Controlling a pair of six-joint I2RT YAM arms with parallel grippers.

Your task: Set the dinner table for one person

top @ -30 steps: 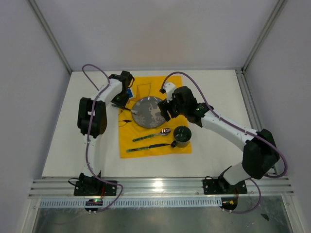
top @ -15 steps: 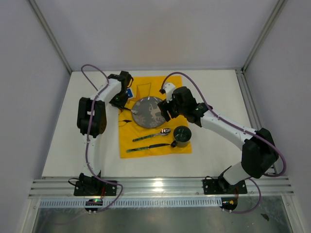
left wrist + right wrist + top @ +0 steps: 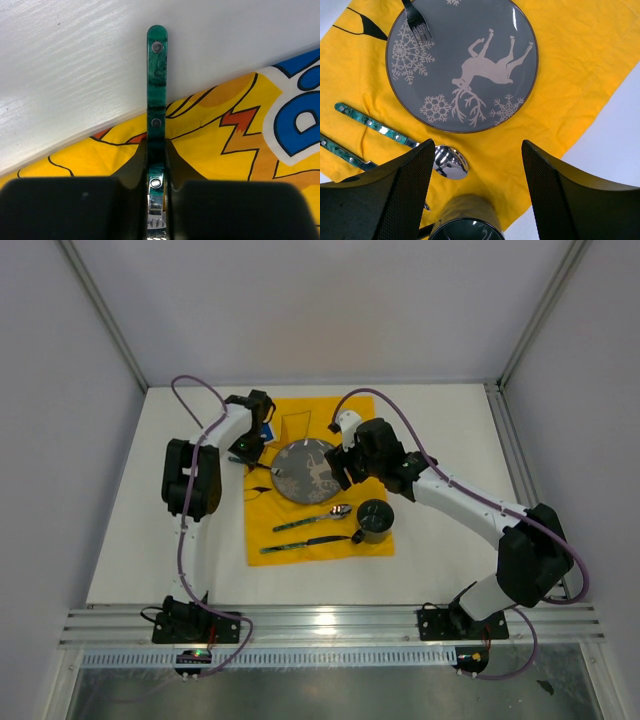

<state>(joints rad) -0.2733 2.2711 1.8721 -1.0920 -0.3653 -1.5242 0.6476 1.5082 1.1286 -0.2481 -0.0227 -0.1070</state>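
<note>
The white surface is fixed and rigid and offers nothing to grasp; it only carries the setting. It fills only the middle of the top view, with the yellow cloth at its middle. The cloth looks soft and thin, likely to wrinkle or slide if dragged.

The grey reindeer plate lies flat on the cloth. It is probably hard, smooth and breakable, best taken at its rim. The dark cup stands at 5 o'clock from the plate. The knife and spoon lie at 6 o'clock.

The fork sits at the plate's 9 o'clock side. It seems light, stiff and slick, and its flat handle suits a mid-length pinch. The left fingers are closed narrowly on that green handle. The right fingers stand wide above the plate and hold nothing.

The fork's neck shows beyond the left fingers, and its tines show only over the plate's edge; whether they touch the plate cannot be told. The cup is cut off in the right wrist view.
</note>
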